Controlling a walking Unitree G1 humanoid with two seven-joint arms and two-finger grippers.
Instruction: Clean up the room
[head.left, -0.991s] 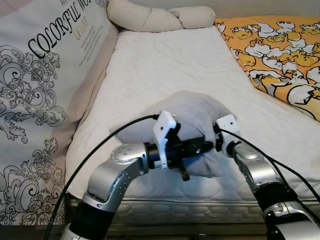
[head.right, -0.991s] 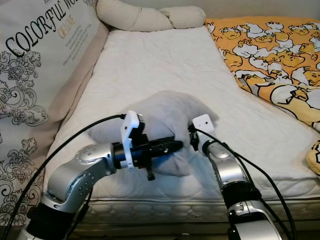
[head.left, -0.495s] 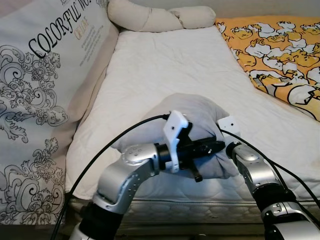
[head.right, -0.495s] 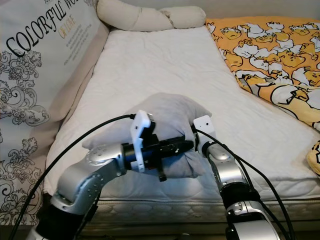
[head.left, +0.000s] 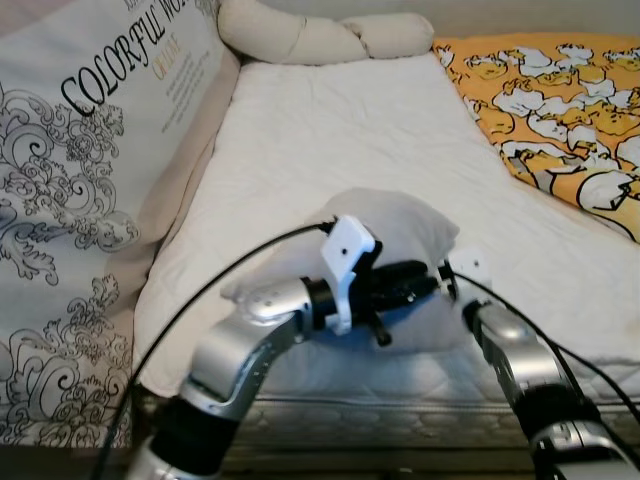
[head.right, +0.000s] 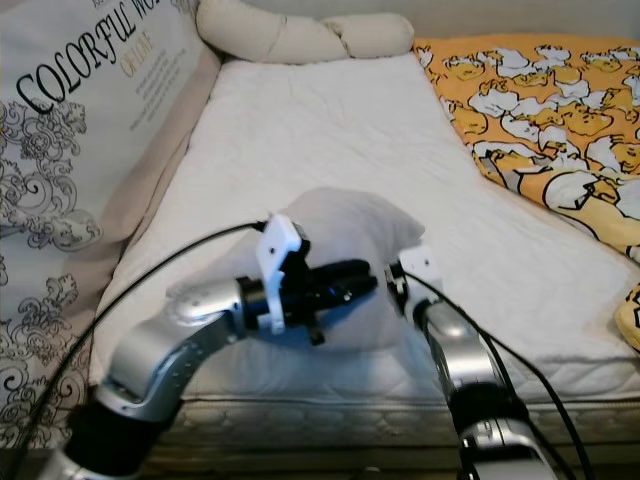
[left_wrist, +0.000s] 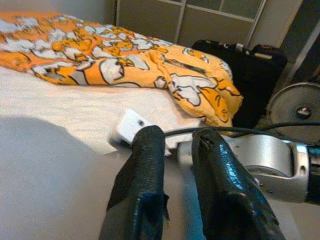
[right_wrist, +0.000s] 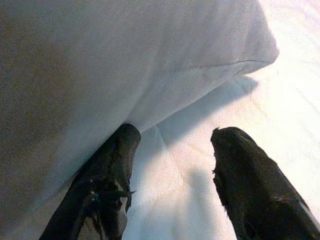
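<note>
We have the gray pillow (head.left: 385, 235) between our two arms. Our left gripper (head.left: 425, 285) lies across its front, fingers nearly together, pinching nothing. Our right gripper (right_wrist: 172, 185) is wide apart, one finger touching it

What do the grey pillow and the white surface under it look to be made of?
The grey pillow looks like soft matte woven fabric over a stuffed filling: it bulges and creases around the left claw. The mattress looks like white quilted fabric, with faint stitched lines across it.
</note>
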